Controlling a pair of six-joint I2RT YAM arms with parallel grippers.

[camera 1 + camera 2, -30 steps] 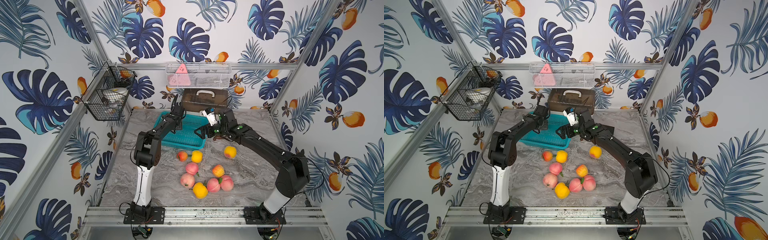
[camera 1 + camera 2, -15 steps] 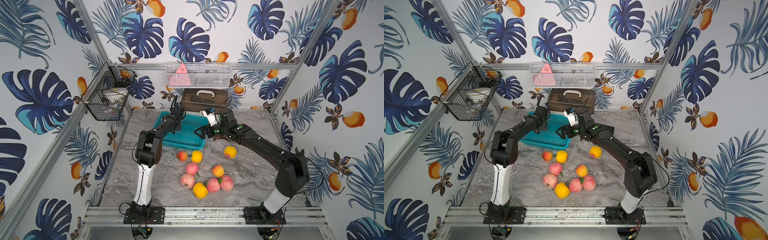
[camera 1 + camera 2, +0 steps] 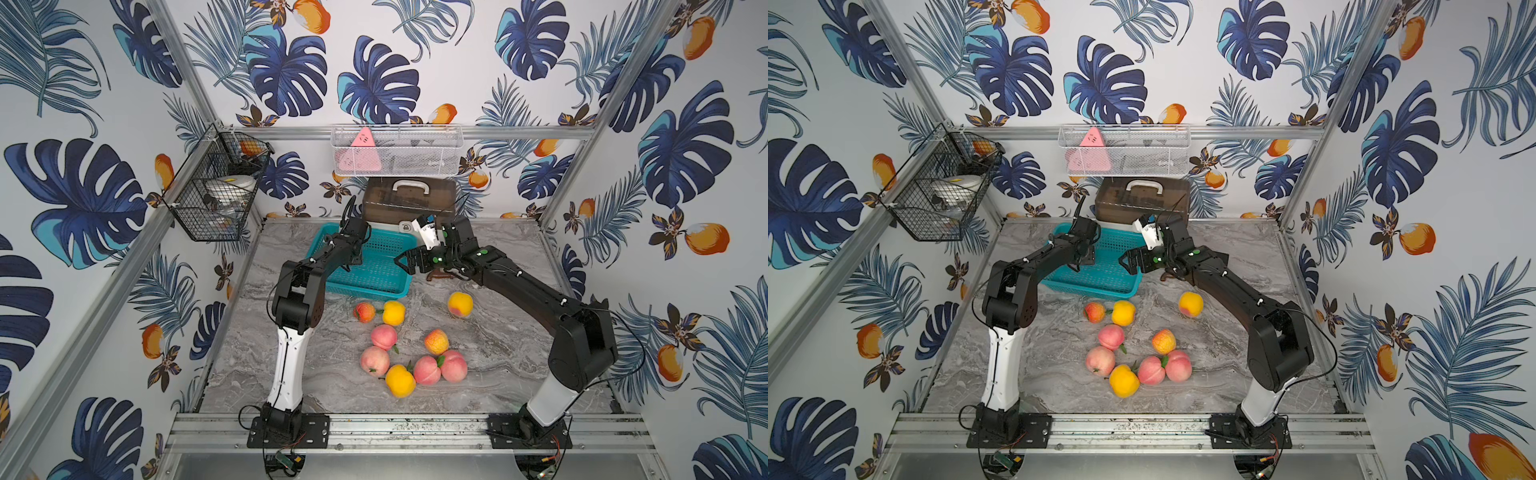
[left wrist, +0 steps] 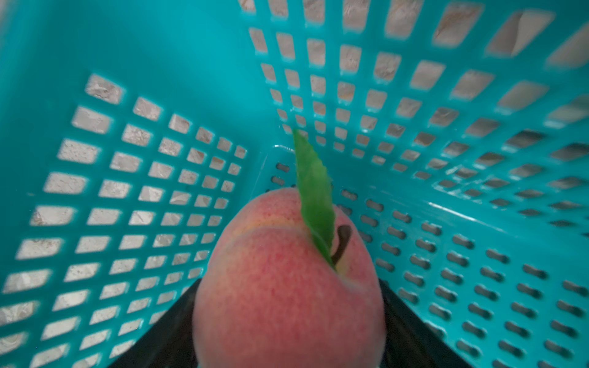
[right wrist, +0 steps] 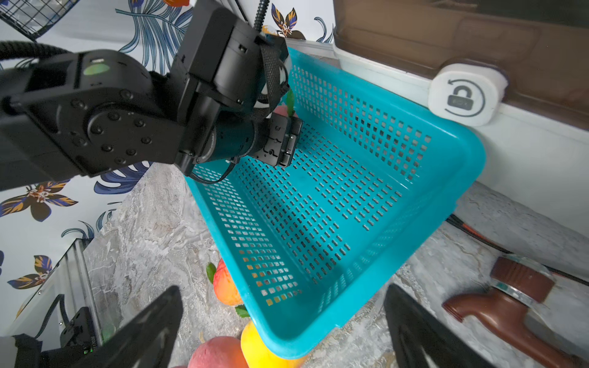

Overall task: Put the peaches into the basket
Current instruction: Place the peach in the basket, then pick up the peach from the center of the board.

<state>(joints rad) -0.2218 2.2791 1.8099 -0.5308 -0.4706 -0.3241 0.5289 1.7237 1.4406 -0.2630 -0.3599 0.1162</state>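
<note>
One peach (image 4: 287, 286), pink with a green leaf, is down inside the basket (image 3: 376, 287), between the jaws of my left gripper (image 3: 352, 257). I cannot tell whether they clamp it or merely flank it. My right gripper (image 5: 283, 293) hangs just beside the basket's rim, jaws wide apart. Nine more peaches (image 3: 384, 336) lie loose on the grey marbled surface (image 3: 511, 332), nearer the arm bases. Behind the basket a brown box (image 3: 409, 199) stands against the back wall. A white mesh basket (image 3: 395, 151) and a black wire basket (image 3: 216, 195) hang on the leaf-print walls (image 3: 291, 75).
</note>
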